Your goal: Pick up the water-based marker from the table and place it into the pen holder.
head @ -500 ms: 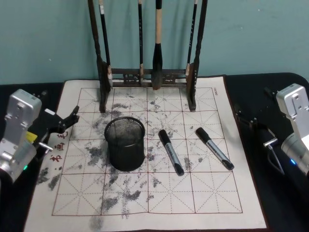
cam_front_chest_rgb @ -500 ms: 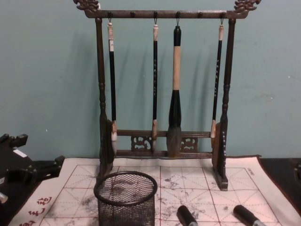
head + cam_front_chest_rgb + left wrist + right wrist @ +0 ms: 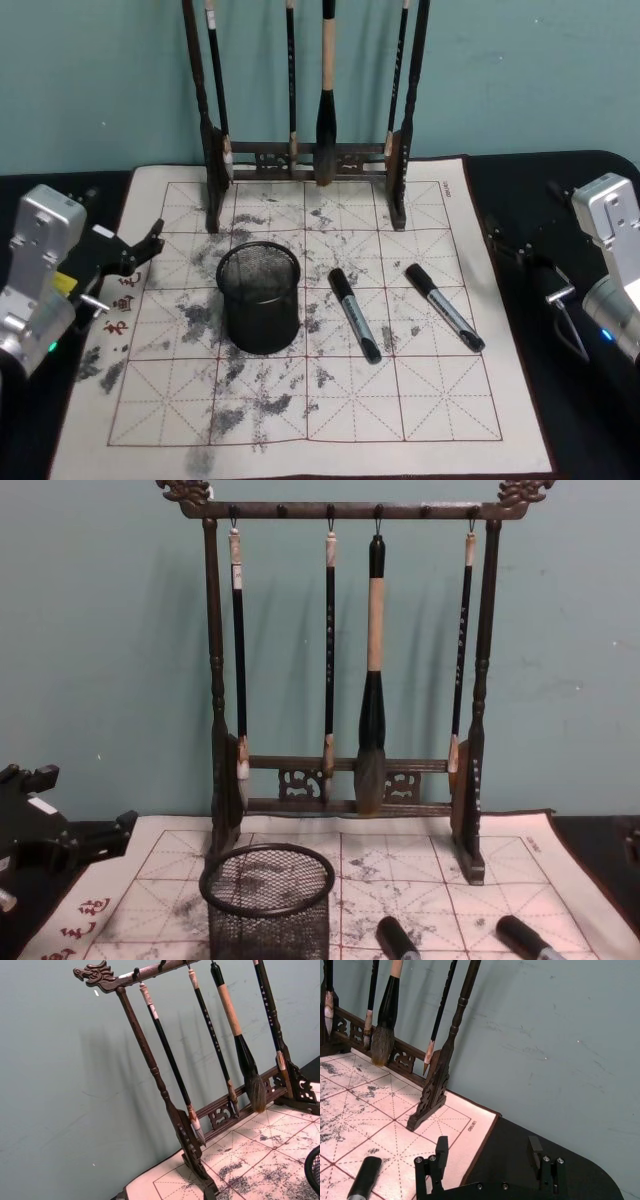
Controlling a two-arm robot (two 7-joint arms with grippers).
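Note:
Two black-and-grey water-based markers lie on the white felt mat (image 3: 420, 400) of the table (image 3: 560, 180): one (image 3: 354, 313) just right of the pen holder (image 3: 260, 320), the other (image 3: 444, 306) farther right. Their cap ends (image 3: 398, 942) (image 3: 525, 938) poke into the chest view beside the mesh cup (image 3: 268, 930). My left gripper (image 3: 140, 250) hovers open at the mat's left edge, also seen at the chest view's left (image 3: 78, 802). At the right edge of the mat my right gripper (image 3: 510, 245) is open (image 3: 488, 1152), with a marker's cap (image 3: 365, 1180) in its wrist view.
A tall dark wooden brush rack (image 3: 305, 160) with several hanging brushes stands at the back of the mat, against a teal wall. The mat's front strip is bare of objects.

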